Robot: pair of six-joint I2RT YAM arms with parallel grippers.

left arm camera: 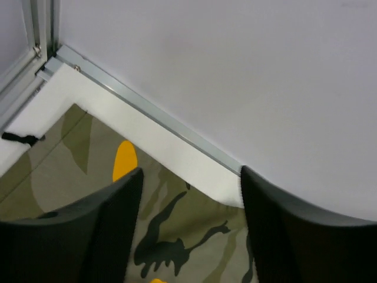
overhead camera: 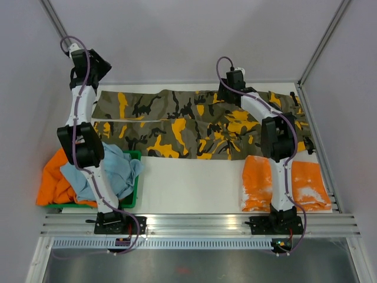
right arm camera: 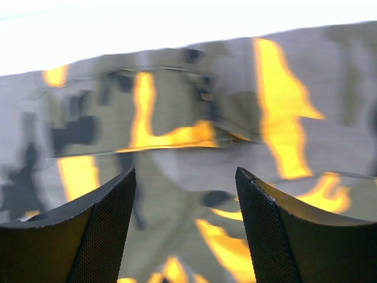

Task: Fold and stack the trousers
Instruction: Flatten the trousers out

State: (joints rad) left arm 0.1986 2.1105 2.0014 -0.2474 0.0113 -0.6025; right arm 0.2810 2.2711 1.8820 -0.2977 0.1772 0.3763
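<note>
The camouflage trousers [overhead camera: 194,124] lie spread flat across the far side of the table, legs pointing left, in olive with black and yellow-orange blotches. My left gripper [overhead camera: 95,79] hovers over their far left corner. In the left wrist view its jaws [left arm camera: 189,177] stand open, with the cloth [left arm camera: 177,242] lying below them and nothing held. My right gripper [overhead camera: 232,89] hangs over the far edge of the trousers right of centre. The right wrist view shows it [right arm camera: 185,174] open above the blurred cloth [right arm camera: 177,118], with nothing gripped.
A green bin [overhead camera: 134,155] at the near left holds a light blue cloth [overhead camera: 115,171], and an orange garment [overhead camera: 56,183] spills beside it. A folded orange garment [overhead camera: 306,183] lies at the near right. Enclosure walls stand close behind the trousers, and an aluminium rail [overhead camera: 194,223] runs along the near edge.
</note>
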